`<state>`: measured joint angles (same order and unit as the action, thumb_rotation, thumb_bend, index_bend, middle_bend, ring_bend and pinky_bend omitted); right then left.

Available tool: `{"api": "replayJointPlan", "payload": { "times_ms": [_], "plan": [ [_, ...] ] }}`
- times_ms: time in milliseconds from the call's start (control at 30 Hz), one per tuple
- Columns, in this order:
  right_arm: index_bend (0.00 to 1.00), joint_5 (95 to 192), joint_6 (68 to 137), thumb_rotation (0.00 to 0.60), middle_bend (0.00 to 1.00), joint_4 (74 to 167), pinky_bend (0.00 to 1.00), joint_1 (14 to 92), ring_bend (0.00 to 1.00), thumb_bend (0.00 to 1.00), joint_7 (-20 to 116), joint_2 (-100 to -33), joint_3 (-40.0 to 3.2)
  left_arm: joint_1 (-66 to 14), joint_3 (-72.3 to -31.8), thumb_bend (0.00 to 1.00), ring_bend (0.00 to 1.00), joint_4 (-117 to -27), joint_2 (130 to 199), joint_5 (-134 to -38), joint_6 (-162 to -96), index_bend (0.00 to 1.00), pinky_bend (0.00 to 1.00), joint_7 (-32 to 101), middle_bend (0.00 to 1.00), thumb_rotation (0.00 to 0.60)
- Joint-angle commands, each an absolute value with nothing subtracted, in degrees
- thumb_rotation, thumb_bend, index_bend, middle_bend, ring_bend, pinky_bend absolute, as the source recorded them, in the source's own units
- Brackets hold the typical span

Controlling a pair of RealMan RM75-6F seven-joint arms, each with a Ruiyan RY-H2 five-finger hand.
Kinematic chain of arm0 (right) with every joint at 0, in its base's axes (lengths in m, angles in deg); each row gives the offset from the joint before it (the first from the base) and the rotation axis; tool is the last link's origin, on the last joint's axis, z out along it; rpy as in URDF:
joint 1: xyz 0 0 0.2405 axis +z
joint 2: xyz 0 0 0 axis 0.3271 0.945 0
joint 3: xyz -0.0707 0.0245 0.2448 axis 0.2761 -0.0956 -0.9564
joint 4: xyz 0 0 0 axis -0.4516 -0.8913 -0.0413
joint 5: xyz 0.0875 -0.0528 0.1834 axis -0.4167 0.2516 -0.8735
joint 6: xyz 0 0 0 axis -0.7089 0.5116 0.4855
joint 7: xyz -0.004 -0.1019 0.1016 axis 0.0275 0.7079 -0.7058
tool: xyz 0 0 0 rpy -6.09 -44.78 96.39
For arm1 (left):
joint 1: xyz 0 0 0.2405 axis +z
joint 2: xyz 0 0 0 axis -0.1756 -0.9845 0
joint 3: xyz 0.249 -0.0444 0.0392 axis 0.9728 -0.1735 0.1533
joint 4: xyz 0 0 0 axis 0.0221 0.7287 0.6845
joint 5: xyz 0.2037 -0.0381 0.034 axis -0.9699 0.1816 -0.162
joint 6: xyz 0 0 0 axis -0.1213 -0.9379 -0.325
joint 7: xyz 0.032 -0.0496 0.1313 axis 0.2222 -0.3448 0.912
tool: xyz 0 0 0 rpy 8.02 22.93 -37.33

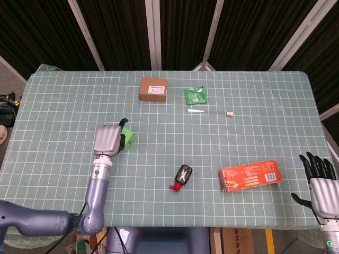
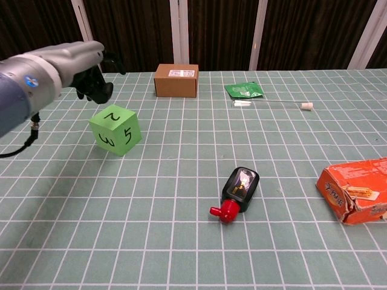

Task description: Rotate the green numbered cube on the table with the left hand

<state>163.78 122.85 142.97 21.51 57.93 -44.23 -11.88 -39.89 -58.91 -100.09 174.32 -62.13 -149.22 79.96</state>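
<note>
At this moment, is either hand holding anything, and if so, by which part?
Nothing is held. The left hand is raised above and to the left of the green cube, clear of it. The right hand hangs off the table's edge, fingers apart.

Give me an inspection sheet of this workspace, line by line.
Surface: table under a green cloth with a white grid.
Job's things: green numbered cube sits free on the cloth, showing 2, 3 and 5.
Clutter: brown box, green packet, thin white stick, black bottle with red cap, torn orange carton.
Hands: left hand raised above and to the left of the cube, fingers curled, holding nothing; right hand open at the table's right edge.
Cables: black cable hangs from the left arm.
Surroundings: dark curtains with pale posts.
</note>
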Motion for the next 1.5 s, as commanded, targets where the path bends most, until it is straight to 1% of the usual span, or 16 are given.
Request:
{"api": "replayJointPlan", "payload": {
  "times_ms": [33, 133, 200, 300, 400, 467, 633, 833, 1133, 1333, 1500],
  "plan": [
    [0.06, 163.9, 123.1, 0.600, 0.00, 143.1, 0.00, 21.4, 0.00, 0.04, 57.9, -44.2, -11.9, -35.1, -54.7, 0.77, 0.58, -106.2, 167.2, -65.9, -147.7, 0.23, 0.50, 76.5, 0.79, 0.600],
    [0.07, 164.0, 123.2, 0.600, 0.00, 143.3, 0.00, 21.3, 0.00, 0.05, 58.1, -44.2, -11.8, -31.4, -50.9, 0.77, 0.58, -109.9, 161.2, -69.5, -146.2, 0.23, 0.50, 72.8, 0.79, 0.600],
    [0.07, 164.0, 123.2, 0.600, 0.00, 143.4, 0.00, 21.3, 0.00, 0.04, 58.4, -44.2, -11.7, -29.2, -48.3, 0.77, 0.58, -110.2, 158.2, -73.1, -145.1, 0.23, 0.50, 69.3, 0.78, 0.600],
    [0.07, 164.1, 123.0, 0.600, 0.00, 143.7, 0.00, 21.3, 0.00, 0.04, 59.0, -44.4, -11.4, -26.6, -45.4, 0.77, 0.57, -107.4, 155.7, -78.7, -143.0, 0.23, 0.50, 63.5, 0.78, 0.600],
    [0.06, 164.1, 122.9, 0.600, 0.00, 144.0, 0.00, 21.3, 0.00, 0.04, 59.4, -44.5, -11.3, -25.2, -44.5, 0.77, 0.57, -103.4, 155.0, -82.5, -139.9, 0.23, 0.50, 56.7, 0.77, 0.600],
    [0.06, 163.8, 122.9, 0.600, 0.00, 144.0, 0.00, 21.3, 0.00, 0.04, 59.8, -44.5, -11.3, -24.3, -44.7, 0.77, 0.57, -100.6, 155.3, -83.4, -138.0, 0.23, 0.50, 52.3, 0.77, 0.600],
    [0.06, 163.3, 122.7, 0.600, 0.00, 144.0, 0.00, 21.4, 0.00, 0.04, 60.7, -44.9, -11.5, -23.4, -44.7, 0.77, 0.57, -94.8, 156.7, -84.6, -134.4, 0.22, 0.50, 47.7, 0.76, 0.600],
    [0.06, 163.0, 122.4, 0.600, 0.00, 144.1, 0.00, 21.5, 0.00, 0.04, 61.6, -45.3, -11.4, -23.1, -47.0, 0.77, 0.57, -88.2, 160.3, -84.7, -130.7, 0.22, 0.50, 41.8, 0.75, 0.600],
    [0.06, 162.8, 122.0, 0.600, 0.00, 144.1, 0.00, 21.7, 0.00, 0.04, 62.2, -45.5, -11.3, -24.4, -49.9, 0.77, 0.57, -81.5, 166.7, -83.7, -127.7, 0.22, 0.50, 42.2, 0.76, 0.600],
    [0.06, 163.0, 122.3, 0.600, 0.00, 144.2, 0.00, 21.6, 0.00, 0.04, 62.3, -45.4, -11.3, -25.3, -51.5, 0.77, 0.57, -80.2, 170.1, -82.7, -126.8, 0.22, 0.50, 44.6, 0.76, 0.600],
    [0.07, 163.2, 122.6, 0.600, 0.00, 144.3, 0.00, 21.4, 0.00, 0.04, 61.8, -45.2, -11.3, -25.7, -51.9, 0.77, 0.57, -80.1, 172.3, -82.4, -127.1, 0.22, 0.50, 47.4, 0.76, 0.600]
  ]
}}
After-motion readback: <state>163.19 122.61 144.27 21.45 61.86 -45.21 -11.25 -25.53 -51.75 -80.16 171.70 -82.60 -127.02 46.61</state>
